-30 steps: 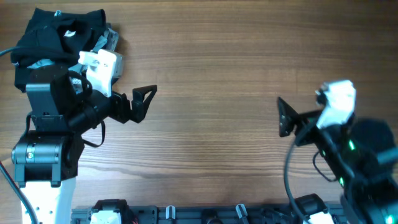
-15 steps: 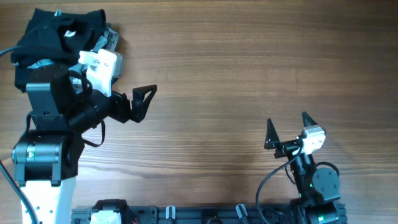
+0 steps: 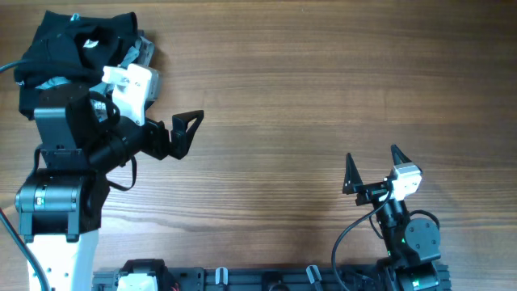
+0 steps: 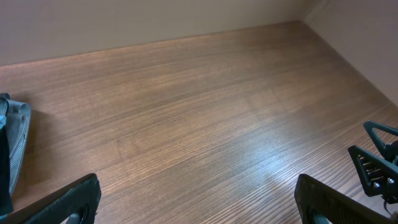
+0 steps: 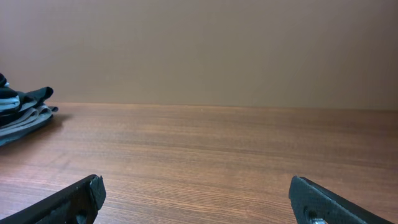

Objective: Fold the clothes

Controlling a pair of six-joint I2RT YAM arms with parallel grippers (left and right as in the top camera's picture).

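Note:
The clothes lie in a crumpled heap at the table's far left corner, mostly black fabric with grey and pale bits at the edge. Single garments cannot be told apart. The heap's edge shows in the left wrist view and far off in the right wrist view. My left gripper is open and empty, to the right of the heap and apart from it. It frames bare wood in its own view. My right gripper is open and empty near the front right, with bare wood between its fingers.
The wooden table stretches between the two arms. The left arm's base stands at the front left, well in front of the heap. A black rail runs along the front edge. The right gripper's fingers show in the left wrist view.
The right arm has swung from the right edge down towards the front and now points its open gripper level, towards the far side. It has held still for the last half second. The left arm has not moved.

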